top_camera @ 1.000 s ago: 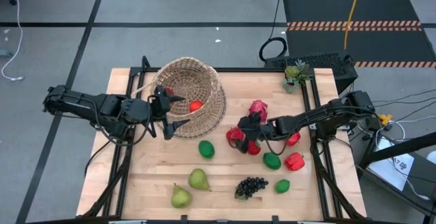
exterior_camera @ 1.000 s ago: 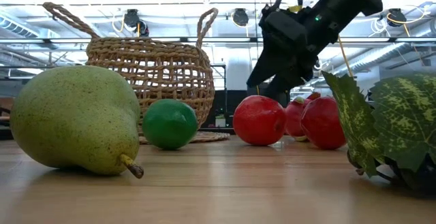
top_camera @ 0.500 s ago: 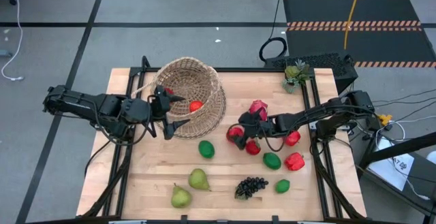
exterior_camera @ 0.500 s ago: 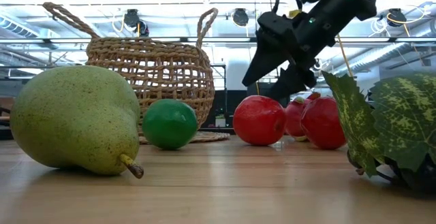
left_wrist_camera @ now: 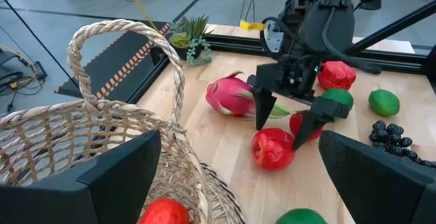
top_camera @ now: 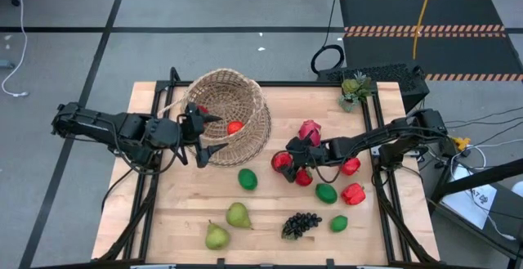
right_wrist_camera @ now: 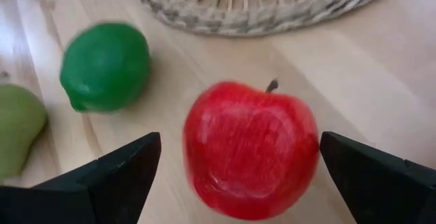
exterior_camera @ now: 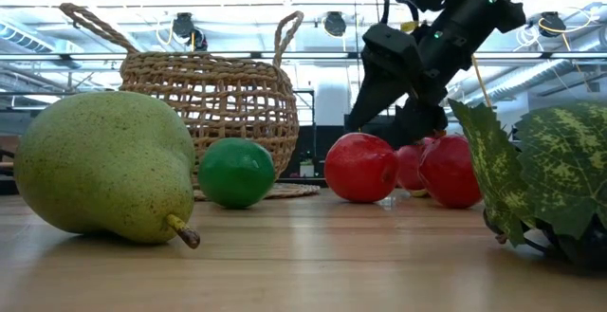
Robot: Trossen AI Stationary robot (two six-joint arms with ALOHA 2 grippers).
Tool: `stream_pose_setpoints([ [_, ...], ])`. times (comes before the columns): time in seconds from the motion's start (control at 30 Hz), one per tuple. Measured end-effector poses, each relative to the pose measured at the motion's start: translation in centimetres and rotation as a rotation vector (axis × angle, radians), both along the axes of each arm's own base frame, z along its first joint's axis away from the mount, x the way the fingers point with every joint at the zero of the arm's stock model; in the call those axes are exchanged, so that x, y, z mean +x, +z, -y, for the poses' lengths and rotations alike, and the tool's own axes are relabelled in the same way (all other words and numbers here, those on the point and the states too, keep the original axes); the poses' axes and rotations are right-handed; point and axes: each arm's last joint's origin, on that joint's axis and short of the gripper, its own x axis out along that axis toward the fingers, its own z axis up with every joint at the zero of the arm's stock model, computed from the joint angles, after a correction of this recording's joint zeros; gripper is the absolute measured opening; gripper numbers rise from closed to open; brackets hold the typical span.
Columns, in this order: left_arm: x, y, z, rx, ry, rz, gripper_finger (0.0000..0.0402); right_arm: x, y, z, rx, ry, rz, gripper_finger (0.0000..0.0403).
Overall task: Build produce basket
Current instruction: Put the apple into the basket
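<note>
The woven basket (top_camera: pixel 233 97) stands on the table's far left part with a red fruit (top_camera: pixel 234 127) inside. My left gripper (top_camera: pixel 204 132) is open at its near rim (left_wrist_camera: pixel 178 135), one finger over the inside and one outside; whether it touches, I cannot tell. My right gripper (top_camera: pixel 286 159) is open and points down over a red apple (right_wrist_camera: pixel 248 149), its fingers on either side of it and apart from it. That apple (left_wrist_camera: pixel 272 149) rests on the wood. A green lime (top_camera: pixel 248 178) lies near the basket, and a pink dragon fruit (top_camera: pixel 310 128) lies just beyond the gripper.
Two more red fruits (top_camera: pixel 304 177) (top_camera: pixel 351 167), a red pepper (top_camera: pixel 353 194) and two limes (top_camera: pixel 326 193) (top_camera: pixel 338 223) lie right of the apple. Two pears (top_camera: pixel 238 215) (top_camera: pixel 216 236) and dark grapes (top_camera: pixel 301 224) sit near the near edge. A potted plant (top_camera: pixel 355 87) stands at the far right corner.
My right gripper has edged a little toward the table's left, over the red apple, rising slightly and then coming down again. The fruits and the basket have stayed in place.
</note>
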Motion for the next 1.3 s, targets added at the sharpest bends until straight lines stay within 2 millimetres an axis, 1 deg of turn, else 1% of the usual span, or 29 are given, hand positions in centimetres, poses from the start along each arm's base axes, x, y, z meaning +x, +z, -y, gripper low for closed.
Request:
stream_pose_setpoints([
  [0.13,0.0,0.0,0.0,0.0,0.0,0.0,0.0397,0.6,-1.6,-0.1,0.015,0.007,-0.037,0.0396],
  [0.27,0.0,0.0,0.0,-0.001,0.0,0.001,0.0397,1.6,-2.9,0.2,0.072,0.042,-0.009,0.0396],
  [0.43,0.0,0.0,0.0,-0.001,0.0,0.001,0.0397,2.1,-3.7,0.9,0.069,0.048,-0.001,0.0396],
  [0.53,0.0,0.0,0.0,-0.001,0.0,0.0,0.0397,2.2,-3.6,1.1,0.053,0.058,0.003,0.0395],
  [0.67,0.0,0.0,0.0,-0.001,0.0,0.0,0.0397,2.2,-3.3,1.1,0.036,0.079,0.013,0.0387],
  [0.97,0.0,0.0,0.0,-0.002,0.001,0.001,0.0397,2.0,-1.9,1.1,0.005,0.114,0.052,0.034],
  [1.13,0.0,0.0,0.0,-0.004,0.001,0.001,0.0397,1.8,-1.0,1.0,0.004,0.122,0.085,0.0344],
  [1.3,0.0,0.0,0.0,-0.004,0.002,0.0,0.0397,1.4,0.7,0.4,-0.018,0.164,0.141,0.0345],
])
